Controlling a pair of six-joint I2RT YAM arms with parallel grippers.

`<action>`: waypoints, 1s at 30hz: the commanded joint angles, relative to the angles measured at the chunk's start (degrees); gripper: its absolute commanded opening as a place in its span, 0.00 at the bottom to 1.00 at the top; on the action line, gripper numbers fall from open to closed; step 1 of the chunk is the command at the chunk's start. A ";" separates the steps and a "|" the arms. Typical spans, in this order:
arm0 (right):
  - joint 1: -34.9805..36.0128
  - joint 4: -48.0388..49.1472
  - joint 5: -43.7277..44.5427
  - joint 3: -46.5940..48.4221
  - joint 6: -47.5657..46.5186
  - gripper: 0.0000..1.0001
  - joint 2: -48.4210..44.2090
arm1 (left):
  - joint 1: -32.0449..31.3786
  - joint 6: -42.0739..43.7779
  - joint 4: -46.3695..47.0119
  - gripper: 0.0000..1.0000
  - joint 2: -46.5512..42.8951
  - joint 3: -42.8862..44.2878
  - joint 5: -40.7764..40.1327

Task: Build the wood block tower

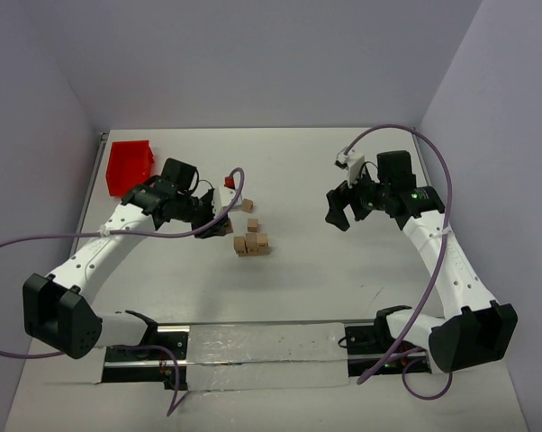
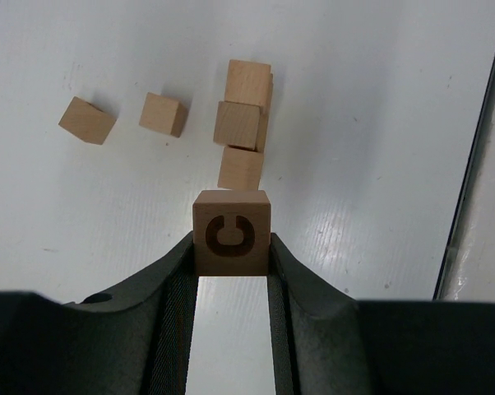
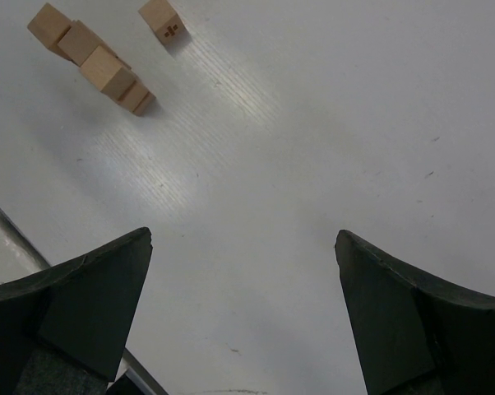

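Note:
My left gripper [image 2: 231, 247] is shut on a light-tan wooden cube with a dark letter C [image 2: 231, 232], held above the table. Just beyond it, a tight cluster of wooden cubes [image 2: 239, 125] lies in a short row; it also shows in the top view [image 1: 251, 244] and the right wrist view [image 3: 95, 62]. Two loose cubes [image 2: 87, 120] [image 2: 164, 113] lie to its left. In the top view my left gripper [image 1: 221, 221] is just left of the cluster. My right gripper [image 1: 339, 210] is open and empty, well right of the cubes; its jaws stand wide apart [image 3: 243, 247].
A red plastic bin [image 1: 130, 166] stands at the back left. A small red piece [image 1: 230, 182] is fixed to the left gripper's wrist. Two loose cubes [image 1: 248, 206] [image 1: 252, 224] sit behind the cluster. Walls close the table at left, back and right. Purple cables hang from both arms.

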 commanded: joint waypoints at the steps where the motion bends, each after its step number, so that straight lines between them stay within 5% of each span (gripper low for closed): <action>1: -0.22 2.30 1.86 2.32 -0.07 1.00 0.72 | -1.33 -4.05 4.97 0.00 -1.36 -0.69 0.94; 9: 0.02 8.37 6.58 6.53 2.17 1.00 4.26 | -4.05 -6.06 6.16 0.00 -1.94 -0.96 -4.85; 30: 4.04 3.17 9.39 9.29 -3.16 1.00 2.82 | -7.48 -4.24 6.42 0.00 1.07 0.56 -5.42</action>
